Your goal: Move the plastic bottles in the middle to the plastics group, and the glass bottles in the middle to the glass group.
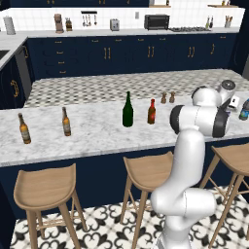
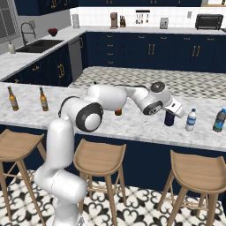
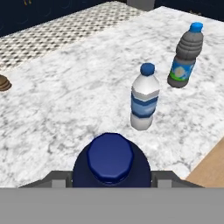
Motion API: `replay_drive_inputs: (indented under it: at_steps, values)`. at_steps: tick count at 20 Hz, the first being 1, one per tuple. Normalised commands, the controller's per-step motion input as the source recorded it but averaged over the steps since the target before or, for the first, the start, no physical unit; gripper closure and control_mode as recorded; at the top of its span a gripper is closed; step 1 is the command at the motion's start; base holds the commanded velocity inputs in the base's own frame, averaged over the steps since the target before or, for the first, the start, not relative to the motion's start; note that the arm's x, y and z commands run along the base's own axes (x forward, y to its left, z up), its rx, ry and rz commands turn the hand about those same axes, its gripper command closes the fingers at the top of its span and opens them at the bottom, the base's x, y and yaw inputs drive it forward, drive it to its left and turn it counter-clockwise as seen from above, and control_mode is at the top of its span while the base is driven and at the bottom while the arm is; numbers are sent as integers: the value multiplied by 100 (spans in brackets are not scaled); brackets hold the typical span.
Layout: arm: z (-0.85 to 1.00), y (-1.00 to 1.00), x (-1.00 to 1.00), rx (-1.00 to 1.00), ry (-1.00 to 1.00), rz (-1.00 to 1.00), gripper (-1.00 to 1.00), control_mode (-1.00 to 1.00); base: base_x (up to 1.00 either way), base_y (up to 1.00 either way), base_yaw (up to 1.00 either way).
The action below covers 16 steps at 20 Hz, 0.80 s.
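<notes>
The counter [image 1: 97,131] is your biggest reference: on it the two beer bottles [image 1: 24,129] stand at nine o'clock, well apart from everything else. At its middle the green bottle [image 1: 127,111] and the red-topped bottle [image 1: 151,112] stand just beside each other, neither sorted yet.

Toward three o'clock, the gripper [image 2: 170,115] sits over the navy bottle [image 2: 169,118], its jaws part-closed on either side of the body. In the hand view the navy cap [image 3: 110,157] fills the gap between the fingertips [image 3: 59,180], so you appear to have hold of it.

The clear bottle [image 3: 144,98] stands near at one o'clock from the cap, the teal bottle [image 3: 186,57] beyond it.

Your risk, as I judge it: the squat bottle could slip through a loose grip, or you could nudge the light clear bottle over when setting down beside it.
</notes>
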Motion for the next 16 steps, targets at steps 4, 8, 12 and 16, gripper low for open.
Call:
replay_drive_inputs:
  at_steps: [4,8,12,16]
  values:
    - [-16,-4,0,1,0,-1,100,-100,0,0,0]
    - [-43,0,9,0,0,0,100,-100,0,0,0]
    - [-50,0,10,0,0,0,100,-100,0,0,0]
    - [-13,-2,5,0,0,-1,100,-100,0,0,0]
